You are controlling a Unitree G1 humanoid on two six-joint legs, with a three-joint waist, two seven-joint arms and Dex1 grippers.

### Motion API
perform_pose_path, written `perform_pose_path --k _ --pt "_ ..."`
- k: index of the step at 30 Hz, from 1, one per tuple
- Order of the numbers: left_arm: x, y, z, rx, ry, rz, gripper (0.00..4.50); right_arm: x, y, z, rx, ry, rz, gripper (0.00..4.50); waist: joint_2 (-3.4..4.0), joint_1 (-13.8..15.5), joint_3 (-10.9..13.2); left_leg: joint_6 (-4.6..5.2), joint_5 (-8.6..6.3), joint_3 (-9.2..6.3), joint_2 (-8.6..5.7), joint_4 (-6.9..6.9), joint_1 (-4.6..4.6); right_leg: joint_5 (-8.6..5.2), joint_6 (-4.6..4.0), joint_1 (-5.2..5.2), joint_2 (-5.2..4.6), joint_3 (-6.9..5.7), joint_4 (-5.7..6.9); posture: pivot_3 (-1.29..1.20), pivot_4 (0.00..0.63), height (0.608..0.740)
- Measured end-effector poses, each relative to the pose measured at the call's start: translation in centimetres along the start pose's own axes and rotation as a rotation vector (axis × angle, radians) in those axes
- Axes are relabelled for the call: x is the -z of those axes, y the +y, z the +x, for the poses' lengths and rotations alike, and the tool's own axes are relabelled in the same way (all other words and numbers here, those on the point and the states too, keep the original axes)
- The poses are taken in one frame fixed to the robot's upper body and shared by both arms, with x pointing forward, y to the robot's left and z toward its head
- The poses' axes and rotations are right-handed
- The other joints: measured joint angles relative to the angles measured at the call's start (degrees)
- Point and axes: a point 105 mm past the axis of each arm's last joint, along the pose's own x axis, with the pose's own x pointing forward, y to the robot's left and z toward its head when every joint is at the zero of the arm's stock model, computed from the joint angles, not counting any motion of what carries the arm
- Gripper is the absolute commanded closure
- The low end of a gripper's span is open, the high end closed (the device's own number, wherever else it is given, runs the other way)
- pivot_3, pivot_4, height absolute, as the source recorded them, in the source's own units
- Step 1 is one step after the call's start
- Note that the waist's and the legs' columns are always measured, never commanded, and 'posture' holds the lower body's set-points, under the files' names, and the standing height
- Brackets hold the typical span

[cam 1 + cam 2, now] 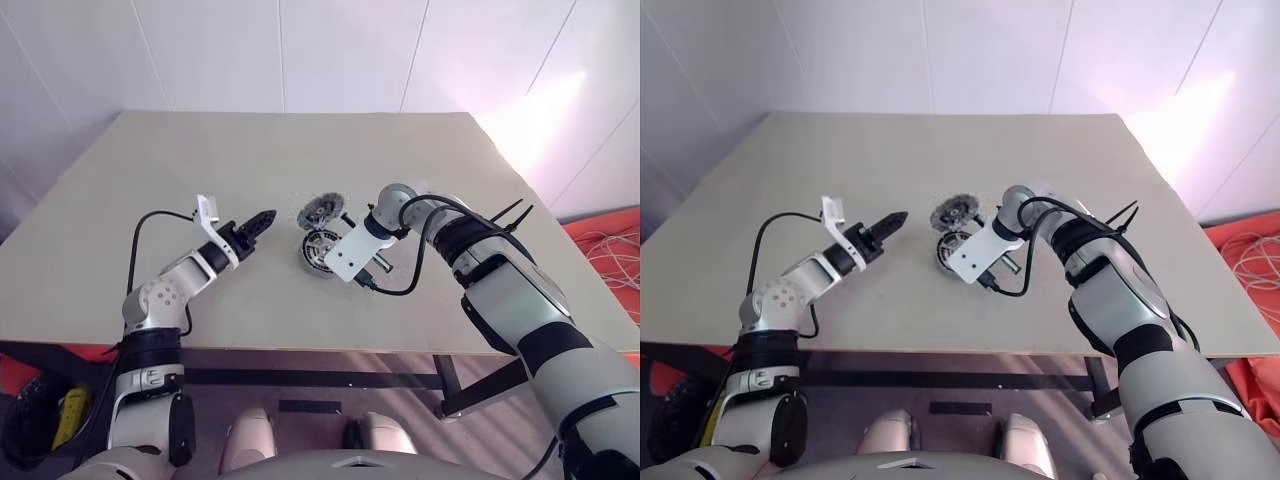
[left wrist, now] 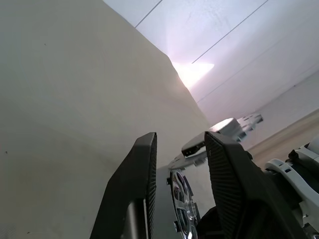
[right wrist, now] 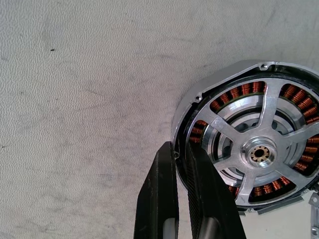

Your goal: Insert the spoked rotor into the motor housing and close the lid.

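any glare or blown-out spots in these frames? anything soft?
Eye views: bright glare on the wall past the table far right corner. Left wrist view: same patch blown out, left gripper fingers near and soft. Right wrist view: evenly lit, spoked rotor and motor housing crisp.

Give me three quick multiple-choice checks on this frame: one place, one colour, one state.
1. Where is the spoked rotor?
A. on the table
B. in the left jaws
C. inside the motor housing

2. What colour are the windings?
A. copper
B. blue
C. green

3. What state is the lid in?
A. shut over the housing
B. standing open at the far rim
C. lying apart

Key: C, the spokes sit over the windings inside the rim; A, orange-brown coils show between the spokes; B, its ribbed face stands up behind the housing.
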Motion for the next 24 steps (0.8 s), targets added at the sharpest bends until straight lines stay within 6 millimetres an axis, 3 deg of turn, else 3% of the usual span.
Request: perform_pose_path --k 8,11,15,20,24 --pt "0.1 -0.1 0.2 0.006 -0.01 -0.002 2.88 0.4 0.2 -0.4 0.019 0.01 -0.007 4.49 0.02 -0.01 0.05 0.0 0.0 0.0 -0.02 0.0 -0.24 0.0 -0.01 -0.17 0.0 0.0 -0.03 0.0 0.0 0.74" --pt "0.5 -0.2 0.3 0.01 -0.017 -0.017 2.88 1.6 1.3 -1.3 0.018 0.019 0.056 4.49 0.03 0.72 0.07 0.02 0.0 -0.01 -0.05 0.01 -0.54 0.01 -0.02 -0.35 -0.02 0.0 -0.06 0.0 0.0 0.74" --pt "1.3 0.3 0.1 -0.006 -0.022 -0.043 2.88 2.5 3.5 -2.7 -0.009 -0.008 0.232 4.49 0.03 1.44 0.07 0.26 -0.09 0.01 -0.03 0.02 -0.82 0.01 -0.01 -0.46 -0.01 -0.03 -0.28 0.0 0.0 0.74" --pt "2.0 0.9 -0.5 -0.035 -0.031 -0.063 2.88 2.8 5.4 -4.2 -0.006 -0.027 0.579 4.49 0.04 2.23 0.08 0.54 -0.05 0.02 -0.02 0.02 -0.97 0.01 -0.01 -0.56 -0.01 -0.05 -0.42 0.0 0.0 0.74" --pt "2.3 1.3 -1.1 -0.056 -0.049 -0.075 2.88 1.7 4.8 -5.0 0.024 -0.075 0.931 4.49 0.16 1.69 0.15 0.46 -0.02 0.07 0.06 0.0 -0.85 0.01 0.0 -0.59 0.06 -0.04 -0.36 0.0 0.0 0.74"
